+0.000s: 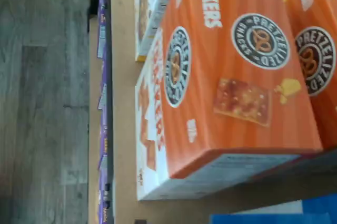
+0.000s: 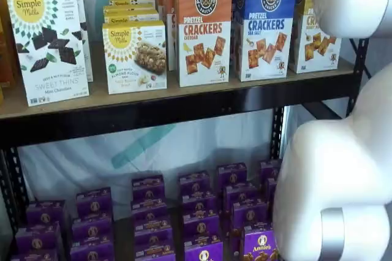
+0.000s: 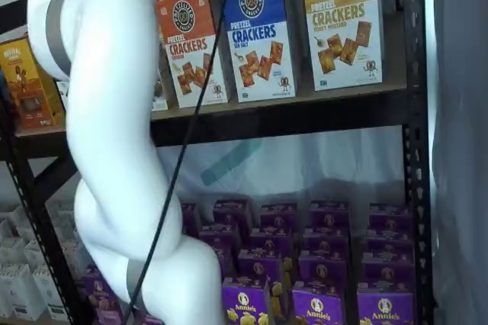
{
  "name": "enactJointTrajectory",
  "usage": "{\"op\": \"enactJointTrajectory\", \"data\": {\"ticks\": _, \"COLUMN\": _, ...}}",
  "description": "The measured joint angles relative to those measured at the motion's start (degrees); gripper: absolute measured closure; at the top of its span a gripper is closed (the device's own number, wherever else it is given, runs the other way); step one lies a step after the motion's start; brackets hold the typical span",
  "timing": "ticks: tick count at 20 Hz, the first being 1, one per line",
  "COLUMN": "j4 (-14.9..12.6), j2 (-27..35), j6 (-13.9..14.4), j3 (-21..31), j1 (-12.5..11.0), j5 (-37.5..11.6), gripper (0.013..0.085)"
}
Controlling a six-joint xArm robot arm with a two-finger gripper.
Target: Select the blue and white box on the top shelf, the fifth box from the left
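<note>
**Arm raised at the top shelf, blue and white box standing untouched**

Boxes fill the top shelf in a row. The blue and white box stands upright near the front edge, between an orange box of the same design on one side and a yellow-topped box on the other; it looks close beside both, and whether it touches them cannot be told. Further along are two white snack boxes with sun logos.

In a shelf view the blue and white box appears again, with a black cable running down in front of the shelf and a dark part at the top edge above the box. The white arm fills much of both shelf views.

Gripper: fingers are not clearly visible in any view; the jaws are closed, with nothing seen held.

The wrist view looks onto orange boxes lying across the picture, with a strip of blue at one corner and the tan shelf board beside them.

The lower shelf holds small purple boxes in rows.
</note>
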Motion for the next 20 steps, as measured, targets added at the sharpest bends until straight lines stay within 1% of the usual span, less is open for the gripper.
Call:
{"op": "enactJointTrajectory", "data": {"ticks": 5, "j4": 0.24, "j2": 1.62, "j6": -0.82, "j3": -0.84, "j1": -0.56, "j5": -1.01, "gripper": 0.0130}}
{"op": "enactJointTrajectory", "data": {"ticks": 15, "j4": -2.12, "j2": 3.00, "j6": -1.83, "j3": -0.70, "j1": 0.05, "j5": -2.46, "gripper": 0.0130}}
{"op": "enactJointTrajectory", "data": {"ticks": 18, "j4": -2.67, "j2": 3.79, "j6": -1.97, "j3": -1.28, "j1": 0.15, "j5": -1.68, "gripper": 0.0130}}
{"op": "enactJointTrajectory", "data": {"ticks": 20, "j4": -3.31, "j2": 4.63, "j6": -1.96, "j3": -2.34, "j1": 0.30, "j5": -0.23, "gripper": 0.0130}}
